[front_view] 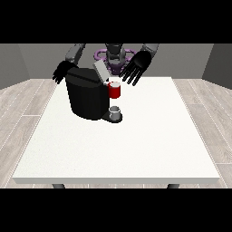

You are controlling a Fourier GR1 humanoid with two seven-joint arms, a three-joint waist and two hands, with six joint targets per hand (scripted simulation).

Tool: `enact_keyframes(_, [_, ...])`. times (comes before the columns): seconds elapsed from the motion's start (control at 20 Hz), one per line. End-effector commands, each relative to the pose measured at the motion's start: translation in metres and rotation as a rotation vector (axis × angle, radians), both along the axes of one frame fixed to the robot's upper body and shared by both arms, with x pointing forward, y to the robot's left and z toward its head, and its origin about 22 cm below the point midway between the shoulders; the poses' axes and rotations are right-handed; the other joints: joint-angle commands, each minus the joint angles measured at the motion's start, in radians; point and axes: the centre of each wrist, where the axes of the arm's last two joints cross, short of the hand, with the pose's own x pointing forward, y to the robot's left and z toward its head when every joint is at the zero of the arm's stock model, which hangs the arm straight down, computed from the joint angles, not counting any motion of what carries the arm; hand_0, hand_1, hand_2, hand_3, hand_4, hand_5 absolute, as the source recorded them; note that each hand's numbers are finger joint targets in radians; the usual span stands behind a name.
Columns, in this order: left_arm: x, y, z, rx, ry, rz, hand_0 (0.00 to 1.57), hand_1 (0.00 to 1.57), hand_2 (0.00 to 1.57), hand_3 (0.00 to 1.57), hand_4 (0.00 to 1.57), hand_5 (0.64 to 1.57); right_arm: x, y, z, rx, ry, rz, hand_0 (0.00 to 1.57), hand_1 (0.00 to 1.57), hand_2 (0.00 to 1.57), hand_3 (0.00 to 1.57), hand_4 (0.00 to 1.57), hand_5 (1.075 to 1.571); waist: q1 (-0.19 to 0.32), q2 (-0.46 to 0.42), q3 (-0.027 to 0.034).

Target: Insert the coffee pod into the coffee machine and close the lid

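Black coffee machine (86, 97) — lid (100, 70) raised, tilted — grey thing (115, 112) at base.

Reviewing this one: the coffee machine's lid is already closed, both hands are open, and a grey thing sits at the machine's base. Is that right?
Not quite. In the front view the lid is raised, tilted up above the coffee machine, not closed. The rest holds: the hand at the view's right and the hand at the view's left show spread fingers, and a grey thing sits at the machine's base.

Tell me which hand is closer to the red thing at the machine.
The hand at the view's right, open just above the red thing. The other hand is behind the coffee machine.
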Motion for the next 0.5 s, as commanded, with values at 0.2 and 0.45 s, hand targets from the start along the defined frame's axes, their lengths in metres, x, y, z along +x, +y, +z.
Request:
enact_keyframes(0.2, [-0.006,0.005,-0.027,-0.148,0.082,-0.025,0.0,0.0,0.0,0.0,0.0,1.571,-0.028,-0.022,-0.041,0.02,0.067,-0.051,0.0,0.0,0.0,0.0,0.43,1.571,0.064,-0.099,0.0002])
enact_keyframes(0.45, [-0.014,0.001,-0.08,-0.586,0.133,-0.001,0.0,0.0,0.0,0.0,0.25,1.571,-0.032,-0.036,-0.038,0.027,0.127,-0.098,0.0,0.0,0.0,0.0,0.43,1.571,0.117,-0.186,-0.0018])
